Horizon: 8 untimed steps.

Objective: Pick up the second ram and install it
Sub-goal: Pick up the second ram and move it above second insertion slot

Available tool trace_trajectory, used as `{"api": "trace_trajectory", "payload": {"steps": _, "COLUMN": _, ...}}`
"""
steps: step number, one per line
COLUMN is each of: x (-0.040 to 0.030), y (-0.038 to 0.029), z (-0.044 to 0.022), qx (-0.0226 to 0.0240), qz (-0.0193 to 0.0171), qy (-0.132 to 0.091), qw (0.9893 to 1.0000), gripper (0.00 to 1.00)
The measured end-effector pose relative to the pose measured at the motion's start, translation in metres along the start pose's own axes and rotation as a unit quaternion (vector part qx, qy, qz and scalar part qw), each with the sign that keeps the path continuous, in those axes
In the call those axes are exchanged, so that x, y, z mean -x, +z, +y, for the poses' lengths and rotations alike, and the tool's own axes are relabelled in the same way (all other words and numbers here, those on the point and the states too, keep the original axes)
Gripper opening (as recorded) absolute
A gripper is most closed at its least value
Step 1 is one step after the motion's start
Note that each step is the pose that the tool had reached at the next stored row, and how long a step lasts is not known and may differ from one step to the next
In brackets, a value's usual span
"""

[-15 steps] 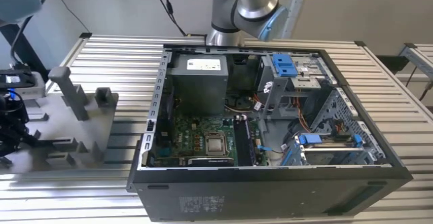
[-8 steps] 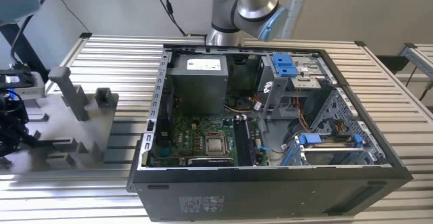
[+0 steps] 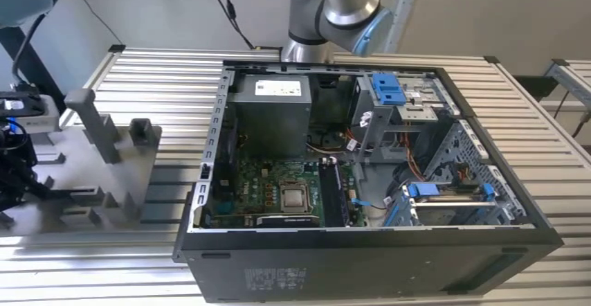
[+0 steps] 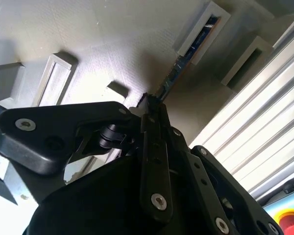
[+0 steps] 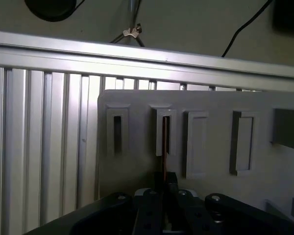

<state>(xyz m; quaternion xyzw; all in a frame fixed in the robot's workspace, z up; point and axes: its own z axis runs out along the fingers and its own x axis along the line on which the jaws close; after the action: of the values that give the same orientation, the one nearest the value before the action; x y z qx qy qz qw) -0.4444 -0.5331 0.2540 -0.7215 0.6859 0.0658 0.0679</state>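
**Pick-up in hand: gripper on the second ram at the fixture tray**

Closest to my wrist cameras, the gripper [image 4: 149, 105] has its black fingers drawn together, and as far as I can judge they are clamped on the near edge of the second ram [image 4: 182, 62]. The card runs straight out from between the fingertips. In the first wrist view I see it edge-on as a thin reddish line [image 5: 165, 139].

Its far end sits inside a rectangular slot of the grey fixture tray [image 4: 112, 44], so I judge it gripped but not yet lifted clear. The other slots in that row look empty to me.

Beyond the tray lies the slatted aluminium table [image 5: 39, 147].

In the exterior view, the tray [image 3: 102, 181] stands at that view's left. The open computer case [image 3: 369, 268] is well apart from it towards the right. The memory slots [image 3: 338, 194] lie just beside the processor socket [image 3: 295, 196]. I cannot tell from here which slots are filled.

I read this as the pick-up step, with installation not begun. Freeing the card calls for a straight pull along the slot's axis, with no twist, so the thin board does not bind against the slot walls.
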Motion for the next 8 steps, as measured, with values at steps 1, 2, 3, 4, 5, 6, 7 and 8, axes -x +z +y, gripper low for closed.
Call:
{"api": "trace_trajectory", "payload": {"steps": 1, "x": -0.0002, "y": 0.0010, "z": 0.0001, "qx": -0.0013, "qz": 0.0003, "qy": 0.001, "qw": 1.0000, "gripper": 0.15}}
{"api": "trace_trajectory", "payload": {"steps": 2, "x": -0.0005, "y": 0.0021, "z": 0.0003, "qx": -0.0026, "qz": 0.0008, "qy": 0.002, "qw": 1.0000, "gripper": 0.15}}
{"api": "trace_trajectory", "payload": {"steps": 3, "x": -0.0007, "y": 0.0037, "z": 0.0006, "qx": -0.0037, "qz": 0.0012, "qy": 0.003, "qw": 1.0000, "gripper": 0.15}}
{"api": "trace_trajectory", "payload": {"steps": 4, "x": -0.0011, "y": 0.0055, "z": 0.0007, "qx": -0.0040, "qz": 0.0014, "qy": 0.003, "qw": 1.0000, "gripper": 0.15}}
{"api": "trace_trajectory", "payload": {"steps": 5, "x": -0.0015, "y": 0.0072, "z": 0.0008, "qx": -0.0042, "qz": 0.0018, "qy": 0.004, "qw": 1.0000, "gripper": 0.15}}
{"api": "trace_trajectory", "payload": {"steps": 6, "x": -0.0016, "y": 0.0089, "z": 0.0012, "qx": -0.0044, "qz": 0.0028, "qy": 0.004, "qw": 1.0000, "gripper": 0.15}}
{"api": "trace_trajectory", "payload": {"steps": 7, "x": -0.0020, "y": 0.0103, "z": 0.0014, "qx": -0.0045, "qz": 0.0042, "qy": 0.004, "qw": 1.0000, "gripper": 0.15}}
{"api": "trace_trajectory", "payload": {"steps": 8, "x": -0.0022, "y": 0.0116, "z": 0.0015, "qx": -0.0044, "qz": 0.0060, "qy": 0.004, "qw": 1.0000, "gripper": 0.15}}
